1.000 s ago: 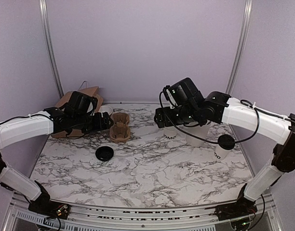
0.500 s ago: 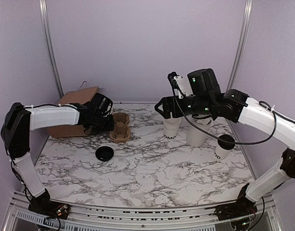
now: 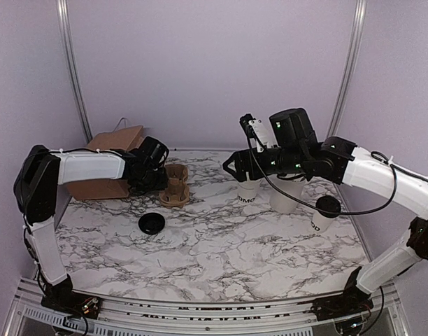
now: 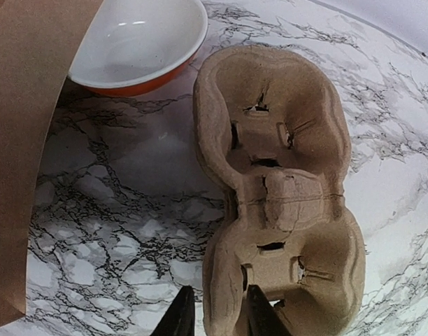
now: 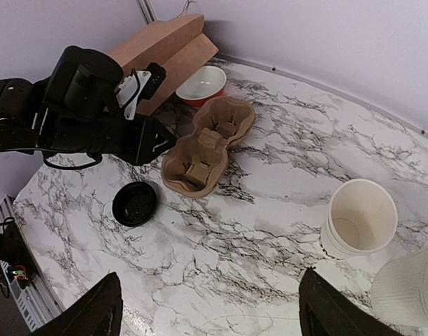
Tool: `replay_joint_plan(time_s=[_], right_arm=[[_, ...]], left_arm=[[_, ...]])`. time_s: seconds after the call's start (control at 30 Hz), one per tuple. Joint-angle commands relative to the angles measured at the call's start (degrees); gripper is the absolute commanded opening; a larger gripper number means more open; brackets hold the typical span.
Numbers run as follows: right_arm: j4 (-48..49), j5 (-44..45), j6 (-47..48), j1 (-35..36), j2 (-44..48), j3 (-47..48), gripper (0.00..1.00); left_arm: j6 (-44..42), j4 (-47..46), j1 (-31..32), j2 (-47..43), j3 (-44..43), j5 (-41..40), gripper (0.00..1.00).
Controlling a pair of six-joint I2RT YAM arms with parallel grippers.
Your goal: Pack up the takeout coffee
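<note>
The left gripper (image 4: 219, 308) straddles the cup carrier (image 4: 277, 175) at its near-well rim, jaws almost together; whether they bite I cannot tell. Pinch fully before pulling. The right gripper (image 5: 210, 315) hangs spread, empty. The bag (image 4: 25, 140) and bowl (image 4: 137, 42) crowd the carrier's left. The paper cup (image 3: 247, 189) stands to its right and the lid (image 3: 152, 223) in front, with bare marble table (image 3: 221, 259) between.

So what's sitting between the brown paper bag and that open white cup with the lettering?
The cardboard cup carrier, with the left tool at its rim; clearest in the top view.

The paper cup (image 5: 359, 217) looks matt white, the cup carrier (image 4: 284, 154) rough pulp, the table (image 4: 116, 210) smooth marble-look.
</note>
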State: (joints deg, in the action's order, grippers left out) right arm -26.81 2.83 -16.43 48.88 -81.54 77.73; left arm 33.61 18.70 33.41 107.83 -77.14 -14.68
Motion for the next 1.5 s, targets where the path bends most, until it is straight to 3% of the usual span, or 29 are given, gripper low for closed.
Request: replay_joint_plan(time_s=[0.0,0.7,1.0,1.47], right_arm=[[2.48,-1.75,0.49,-0.33,-0.14,1.05,0.84],[3.13,-2.21,-0.74,-0.33,-0.77,-0.09,0.84],[3.25,-1.96,-1.17,-0.28,-0.89,-0.49,0.84],[3.16,-2.04,-1.17,-0.33,-2.15,-0.05,0.84]], left_arm=[[-0.19,1.37,-0.34,2.58,-2.24,1.12,0.25],[0.4,0.15,-0.9,4.45,-2.05,2.32,0.12],[-0.15,-0.25,-0.89,3.9,-2.13,3.52,0.0],[-2.15,-0.44,-0.89,0.85,-2.86,7.27,0.0]])
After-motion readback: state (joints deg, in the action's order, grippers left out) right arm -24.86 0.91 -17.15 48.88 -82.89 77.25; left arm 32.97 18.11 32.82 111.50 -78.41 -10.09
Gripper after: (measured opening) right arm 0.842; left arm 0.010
